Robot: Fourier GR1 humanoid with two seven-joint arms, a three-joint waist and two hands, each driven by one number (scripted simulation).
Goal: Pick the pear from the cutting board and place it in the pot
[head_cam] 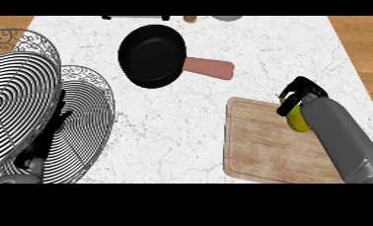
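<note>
In the head view, the right hand [297, 95], black at the end of a grey forearm, is curled round the yellow-green pear [296, 119]; its fingers wrap the fruit's upper end and hide part of it, so only the lower body shows. The pear sits at the right edge of the pale wooden cutting board [266, 143], over its upper right corner; whether it is touching the wood or already raised off it cannot be told from this steep angle. The black round pot with a reddish-brown handle [151, 56] lies well apart to the upper left on the white marbled counter [189, 131], and nothing shows inside it. At the left stands a tiered wire basket of dark curved rods [51, 101]. The left hand shows at the lower left, partly behind the basket.

As for progress, the grasp looks made, so the picking step seems done or nearly so. What is left is most of the job: lifting clear of the board, carrying the fruit across the counter to the pot, and letting it go inside.
</note>
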